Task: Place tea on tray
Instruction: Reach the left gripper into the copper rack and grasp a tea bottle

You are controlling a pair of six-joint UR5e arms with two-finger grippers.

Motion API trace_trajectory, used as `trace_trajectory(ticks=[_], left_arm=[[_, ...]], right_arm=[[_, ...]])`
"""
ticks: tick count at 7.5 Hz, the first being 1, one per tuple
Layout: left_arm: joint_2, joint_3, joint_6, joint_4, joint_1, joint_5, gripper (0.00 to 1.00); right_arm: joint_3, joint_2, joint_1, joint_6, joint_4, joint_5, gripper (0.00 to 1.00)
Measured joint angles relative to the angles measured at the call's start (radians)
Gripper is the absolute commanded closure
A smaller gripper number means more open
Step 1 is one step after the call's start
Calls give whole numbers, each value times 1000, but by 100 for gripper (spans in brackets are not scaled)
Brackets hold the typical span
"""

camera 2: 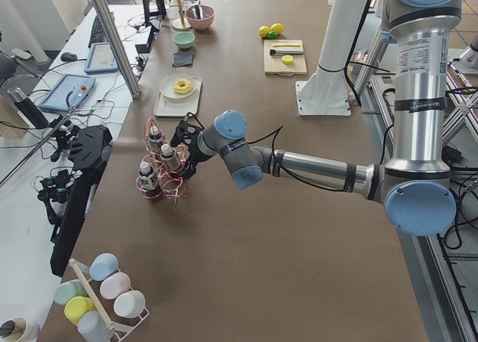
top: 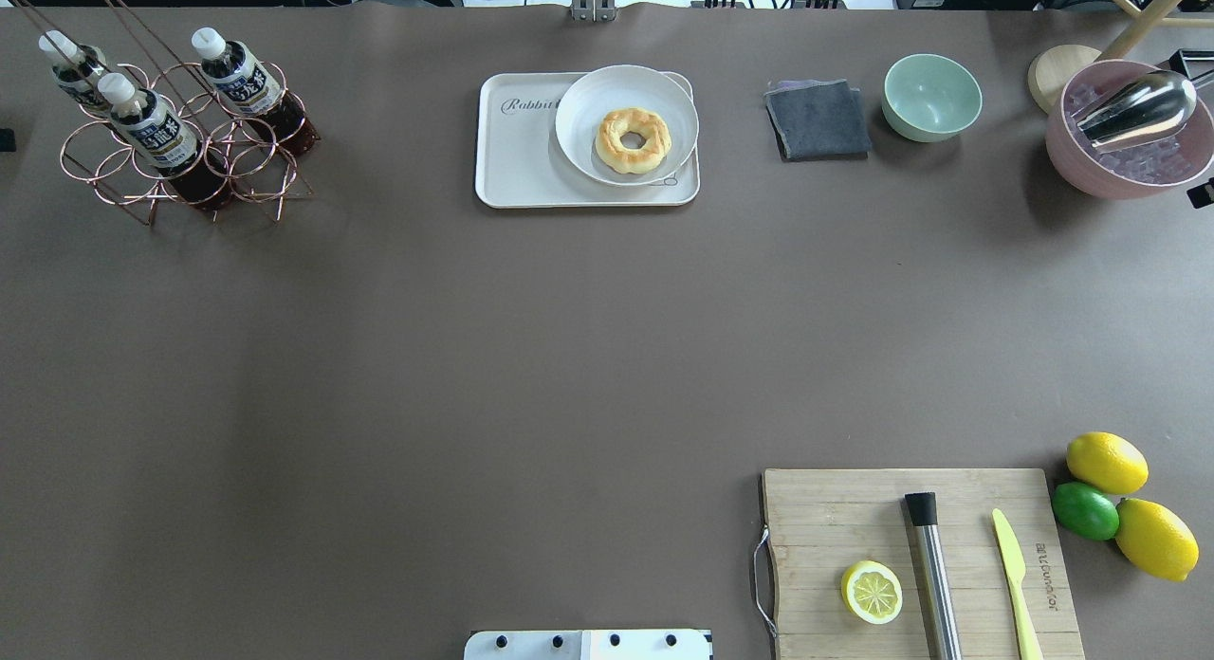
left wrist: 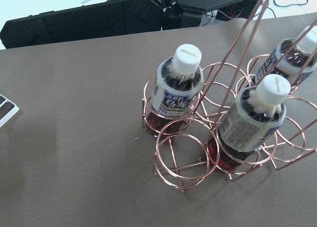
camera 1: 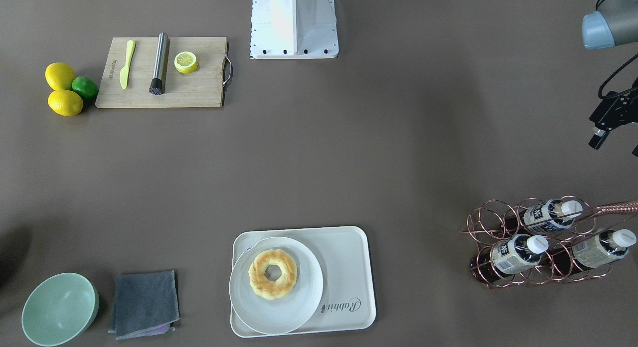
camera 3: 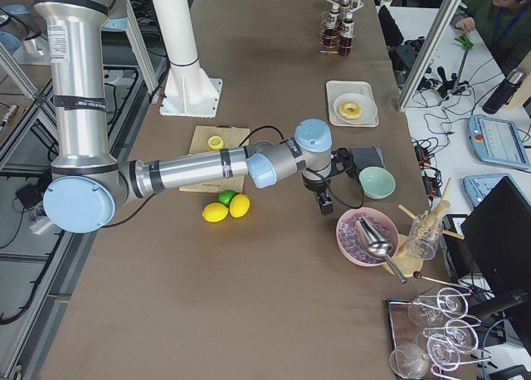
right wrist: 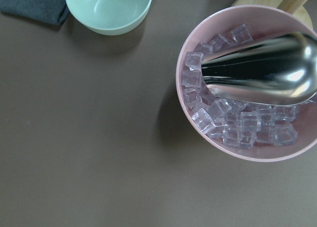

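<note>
"What did the front view show?"

"The tea (camera 1: 516, 252), three bottles alike, sat in a copper wire rack (camera 1: 477, 227), well apart from the tray (camera 1: 349, 257). A plate (camera 1: 294, 307) with a doughnut (camera 1: 272, 273) filled half of the tray."

"And the side views?"

"The left gripper (camera 2: 183, 144) hovered just beside the rack, arm stretched low. The right gripper (camera 3: 323, 202) hung near a pink ice bowl (camera 3: 365, 235). Both grippers' fingers were spread."

Rack (left wrist: 181, 123): on the bench (top: 474, 357), just below and ahead of the left hand (camera 2: 181, 149); three tea bottles (left wrist: 179, 88) stand in its rings.
Tray (top: 517, 157): same bench edge, well apart from that hand, towards the right hand (camera 3: 323, 199); plate (top: 588, 100) on tray, doughnut (top: 633, 140) on plate.
Ice bowl (right wrist: 181, 100): under the right hand, scoop (right wrist: 257, 68) inside.
Small bowl (right wrist: 109, 9), cloth (right wrist: 29, 4): between ice bowl and tray.
</note>
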Motion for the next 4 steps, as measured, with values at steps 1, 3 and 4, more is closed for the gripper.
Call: trace_trajectory(ticks=[1, 3, 4], left_arm=[[-19, -14, -55, -4, 42, 80, 3], [-58, -15, -126, -3, 117, 215, 6], [-66, -12, -138, -2, 155, 278, 31]], right_arm=[[2, 2, -30, 38, 27, -15, 0], [4, 3, -56, 63, 46, -31, 0], [5, 3, -59, 64, 48, -36, 0]])
